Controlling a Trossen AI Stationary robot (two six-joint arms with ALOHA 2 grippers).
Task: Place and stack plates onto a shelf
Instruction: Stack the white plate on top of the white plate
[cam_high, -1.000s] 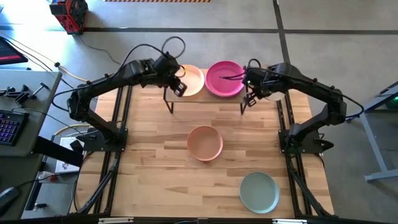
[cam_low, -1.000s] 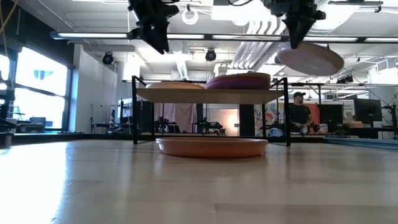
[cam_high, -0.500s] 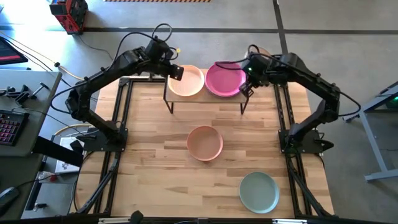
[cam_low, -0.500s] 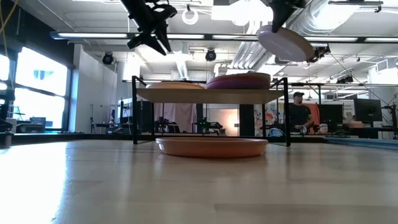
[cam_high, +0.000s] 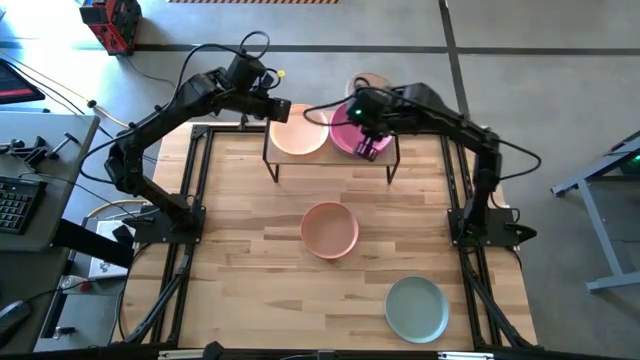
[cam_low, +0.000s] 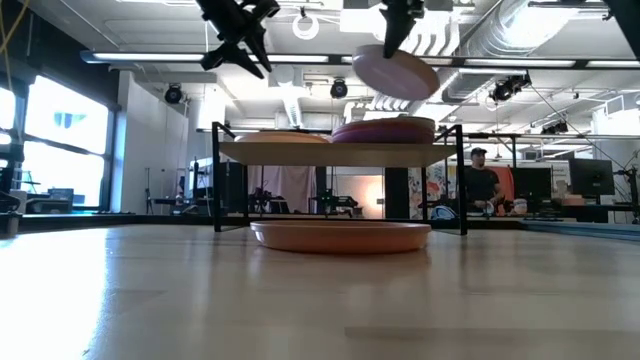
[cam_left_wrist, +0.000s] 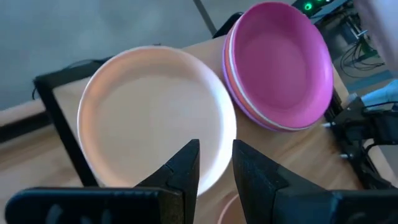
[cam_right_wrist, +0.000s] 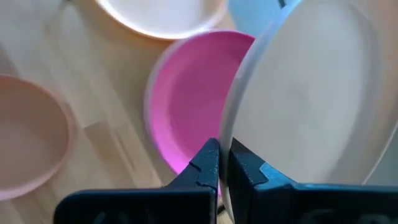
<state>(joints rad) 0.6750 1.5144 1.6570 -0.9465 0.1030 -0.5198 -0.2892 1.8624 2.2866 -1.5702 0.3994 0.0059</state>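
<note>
Plates: the right end effector (cam_right_wrist: 219, 163), fingers pressed together, pinches a pale beige plate (cam_right_wrist: 305, 99) by its rim, tilted above the magenta plate (cam_high: 345, 128) stacked on the shelf (cam_low: 330, 152). Left end effector (cam_left_wrist: 214, 167), slightly spread, hovers over the cream plate (cam_left_wrist: 155, 115).

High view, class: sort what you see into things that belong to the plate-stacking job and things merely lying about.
Job:
- shelf
- cream plate
- magenta plate
- pale plate held by right gripper
- terracotta plate
- teal plate

Lying about:
- keyboard
- red device
</note>
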